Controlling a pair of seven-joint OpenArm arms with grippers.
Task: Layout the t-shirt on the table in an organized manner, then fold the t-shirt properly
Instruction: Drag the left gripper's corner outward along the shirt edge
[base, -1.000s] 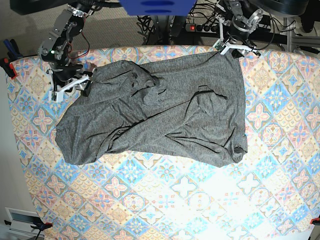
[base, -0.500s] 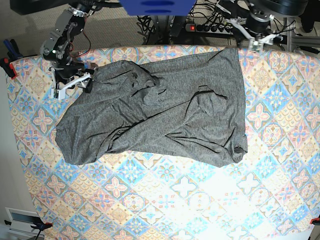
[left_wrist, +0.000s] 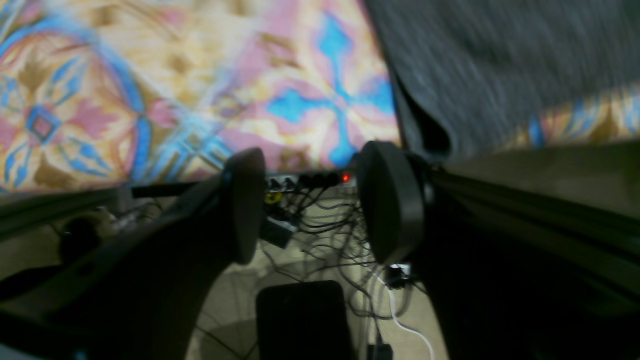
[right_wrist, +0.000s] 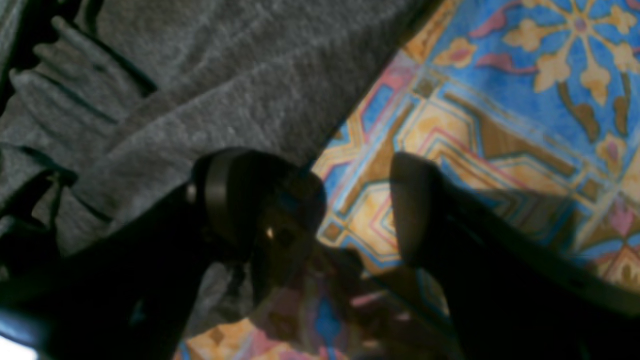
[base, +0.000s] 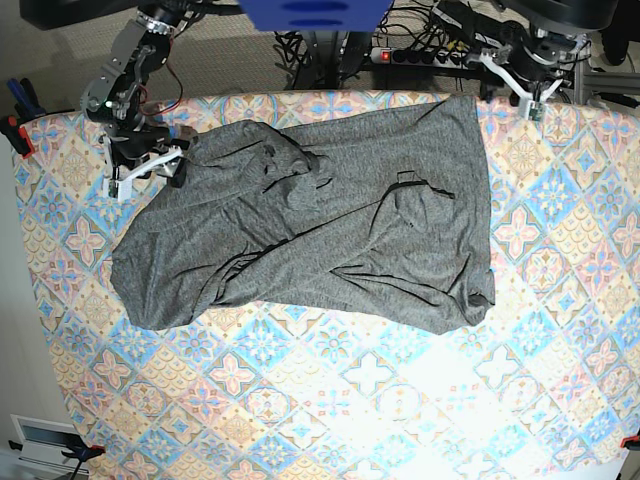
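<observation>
The dark grey t-shirt (base: 320, 240) lies rumpled and spread wide across the far half of the table (base: 400, 400), with twisted folds through its middle. My right gripper (base: 148, 172) stands open at the shirt's far left edge. In the right wrist view, one of its fingers (right_wrist: 250, 200) rests over the t-shirt (right_wrist: 225, 75) hem and the other sits above bare table (right_wrist: 500, 100), with nothing between them. My left gripper (base: 528, 98) hangs open just beyond the table's far right edge. In the left wrist view this gripper (left_wrist: 317, 200) is empty, and the t-shirt (left_wrist: 500, 65) corner lies apart from it.
A power strip (base: 385, 55) with a red light and tangled cables (left_wrist: 325, 240) lie on the floor behind the table. Clamps (base: 15, 135) grip the table's left edge. A blue object (base: 310, 12) hangs over the far edge, and a white box (base: 45, 440) sits at the bottom left.
My left gripper has drawn away from the shirt's far right corner, moving right and past the table's far edge. My right gripper shifted slightly towards the far side. The shirt stays put.
</observation>
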